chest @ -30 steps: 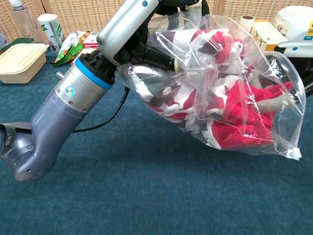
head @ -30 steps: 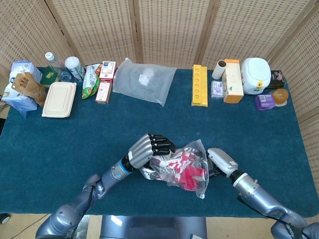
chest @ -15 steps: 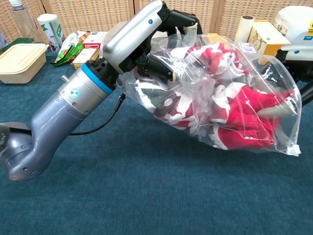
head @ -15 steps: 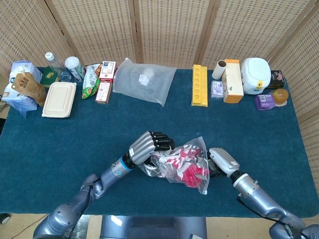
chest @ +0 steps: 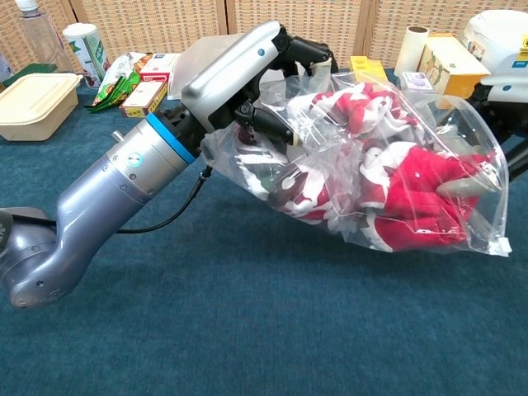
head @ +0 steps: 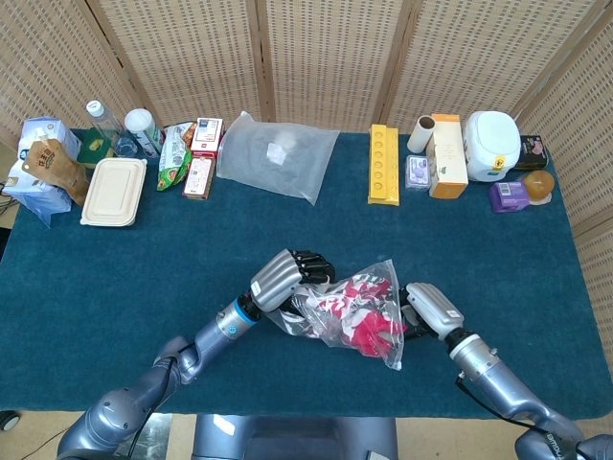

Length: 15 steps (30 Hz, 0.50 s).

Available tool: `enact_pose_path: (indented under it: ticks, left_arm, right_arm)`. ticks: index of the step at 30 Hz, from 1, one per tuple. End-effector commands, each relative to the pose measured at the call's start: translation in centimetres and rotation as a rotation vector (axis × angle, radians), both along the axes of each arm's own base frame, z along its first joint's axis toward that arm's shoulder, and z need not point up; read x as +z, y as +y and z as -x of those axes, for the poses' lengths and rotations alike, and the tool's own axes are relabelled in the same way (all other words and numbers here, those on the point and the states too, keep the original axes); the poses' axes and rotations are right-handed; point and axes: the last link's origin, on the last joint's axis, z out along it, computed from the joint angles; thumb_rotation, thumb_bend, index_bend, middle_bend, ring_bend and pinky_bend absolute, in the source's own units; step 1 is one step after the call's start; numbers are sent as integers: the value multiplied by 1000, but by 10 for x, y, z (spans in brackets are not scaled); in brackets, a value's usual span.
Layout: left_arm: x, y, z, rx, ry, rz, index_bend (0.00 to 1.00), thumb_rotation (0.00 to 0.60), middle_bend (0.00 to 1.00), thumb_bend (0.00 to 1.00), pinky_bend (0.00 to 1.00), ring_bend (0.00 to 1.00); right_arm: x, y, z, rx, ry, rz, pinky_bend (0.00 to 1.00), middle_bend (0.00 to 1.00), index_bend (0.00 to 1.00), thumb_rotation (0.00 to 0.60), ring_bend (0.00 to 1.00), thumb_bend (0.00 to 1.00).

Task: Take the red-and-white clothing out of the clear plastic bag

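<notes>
The clear plastic bag (head: pixel 386 347) (chest: pixel 485 231) lies on its side, lifted slightly off the blue table near the front middle. Inside it the red-and-white clothing (head: pixel 356 316) (chest: pixel 417 194) is bunched up. My left hand (head: pixel 285 279) (chest: pixel 247 78) is at the bag's open left end, its dark fingers curled inside the mouth and gripping the clothing. On the other side, my right hand (head: pixel 433 310) (chest: pixel 505 87) holds the bag's closed right end, mostly hidden behind the plastic in the chest view.
Along the back edge stand a beige lidded container (head: pixel 113 192), bottles, snack packs (head: pixel 199 153), a second clear bag (head: pixel 278 153), a yellow box (head: pixel 383 163), cartons and a white appliance (head: pixel 491 144). Bare blue cloth (head: pixel 402 240) lies between them and the hands.
My left hand has pushed a little right and down into the bag's mouth. The bag and clothing have bunched tighter toward the right hand, which shifted slightly right.
</notes>
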Motion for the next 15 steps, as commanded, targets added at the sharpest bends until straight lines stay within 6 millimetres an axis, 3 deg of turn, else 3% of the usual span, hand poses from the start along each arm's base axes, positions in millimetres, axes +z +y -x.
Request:
enact_pose_path:
  ticks: [1, 6, 8, 15]
  left_arm:
    - [-3, 3, 2, 23, 16, 31, 389, 600, 379, 128, 489, 360]
    - [-7, 15, -4, 58, 101, 149, 97, 600, 239, 66, 405, 245]
    - [-6, 17, -8, 72, 115, 192, 28, 600, 208, 55, 377, 209]
    - [12, 30, -29, 163, 143, 340, 0, 600, 160, 41, 319, 141]
  right_arm:
    - [0, -1, 3, -4, 19, 16, 789, 758, 768, 600, 853, 379]
    - [1, -2, 7, -2, 83, 78, 797, 762, 772, 600, 855, 380]
    - [0, -2, 7, -7, 92, 88, 799, 763, 774, 600, 856, 379]
    - [-3, -2, 11, -31, 126, 123, 804, 763, 774, 600, 857, 380]
